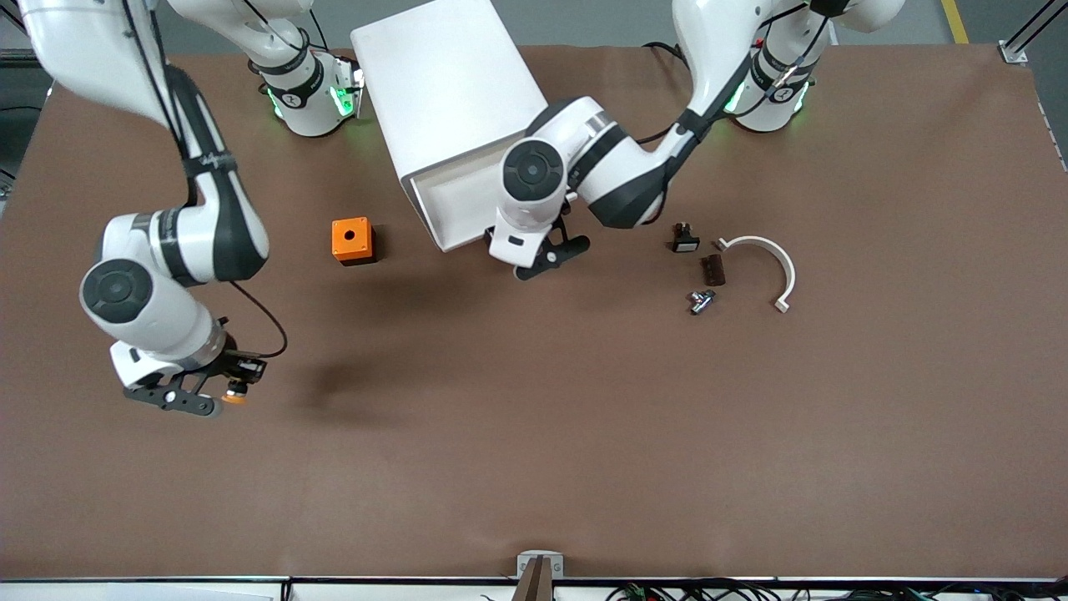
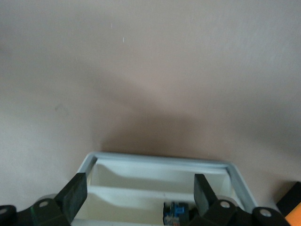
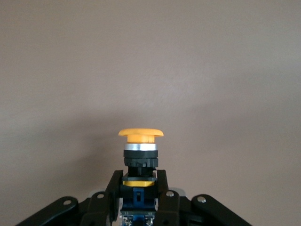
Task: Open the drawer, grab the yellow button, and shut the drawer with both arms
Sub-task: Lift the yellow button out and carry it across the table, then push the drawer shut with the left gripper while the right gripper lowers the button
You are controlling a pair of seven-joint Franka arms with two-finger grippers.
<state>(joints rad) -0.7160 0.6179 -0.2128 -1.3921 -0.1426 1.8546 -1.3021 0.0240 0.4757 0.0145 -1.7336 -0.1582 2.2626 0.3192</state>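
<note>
The button (image 1: 236, 392) is pinched by its blue-black body between the fingers (image 3: 114, 188) of the right tool (image 1: 219, 392), with the orange cap pointing away from the wrist; it is held in the air over bare desk (image 1: 584, 434) toward the right arm's end. Farther from the front camera, an orange cube with a hole (image 1: 352, 240) is seen on the desk. Beside it, the left tool (image 1: 552, 255) is held with its fingers (image 2: 75, 194) spread, just over the pulled-out drawer (image 1: 450, 204) of the white cabinet (image 1: 446, 83). A small blue part (image 2: 176, 212) is visible inside the drawer. Toward the left arm's end, a black button (image 1: 685, 239), a dark block (image 1: 712, 270), a metal fitting (image 1: 701, 300) and a white curved bracket (image 1: 772, 259) are laid near one another.
</note>
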